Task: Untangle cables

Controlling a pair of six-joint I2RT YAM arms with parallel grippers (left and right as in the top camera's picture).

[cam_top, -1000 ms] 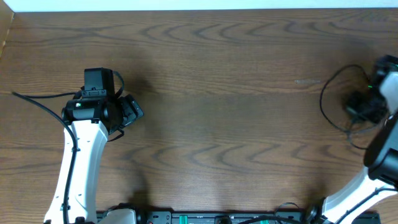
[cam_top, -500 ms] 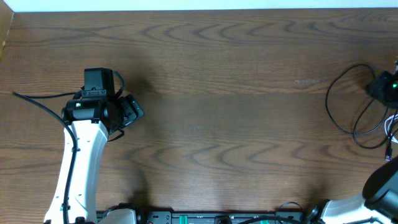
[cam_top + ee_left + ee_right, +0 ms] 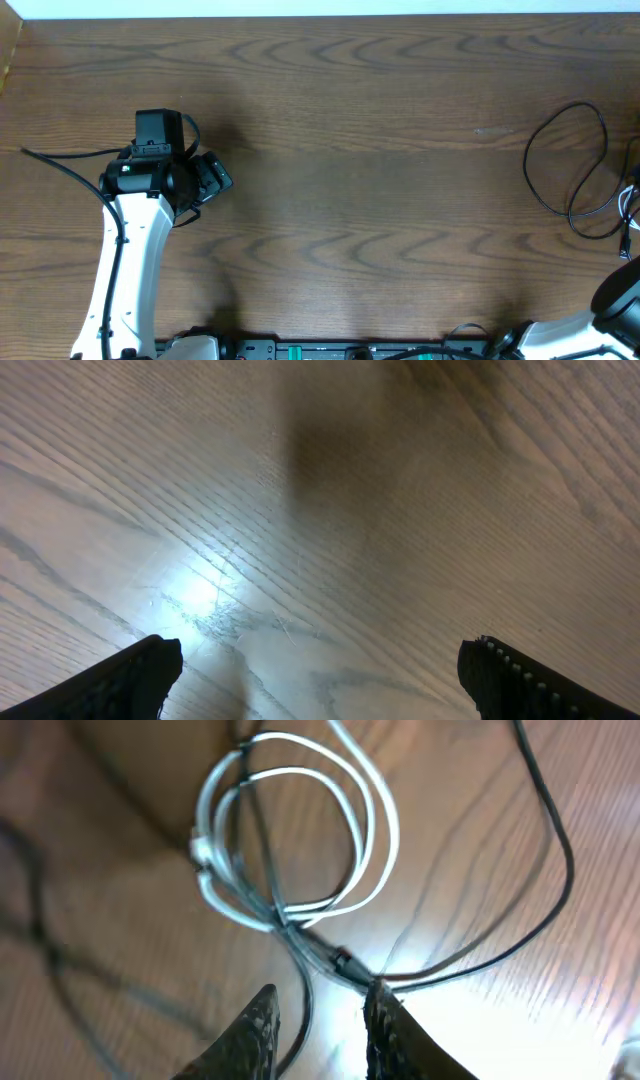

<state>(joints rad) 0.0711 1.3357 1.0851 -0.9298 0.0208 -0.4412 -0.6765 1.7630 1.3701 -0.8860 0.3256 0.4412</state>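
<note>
Left jaws stand wide. Their black fingertips [image 3: 130, 678] show only at the lower corners of the wrist view, with nothing but bare brown wood-grain table [image 3: 330, 510] between and ahead of them.

Right jaws are narrow but not closed. Their blurred fingertips [image 3: 252, 1035] leave a slim gap, and a dark strand runs down into it; whether it touches either tip cannot be told. Just ahead of those jaws a thin white cable [image 3: 392, 825] lies in a loose coil of several turns. A thin black cable [image 3: 568, 860] crosses it and sweeps out ahead and to one side. Where the two meet, close to the tips, sits a small dark plug [image 3: 342, 962]. Further strands on the other side are too blurred to follow.

From overhead the right jaws are cut off past the picture's edge. The black cable's wide loop on the table, part of the white coil, a plug and a bit of the black-and-white right arm [image 3: 615, 300] show.
</note>
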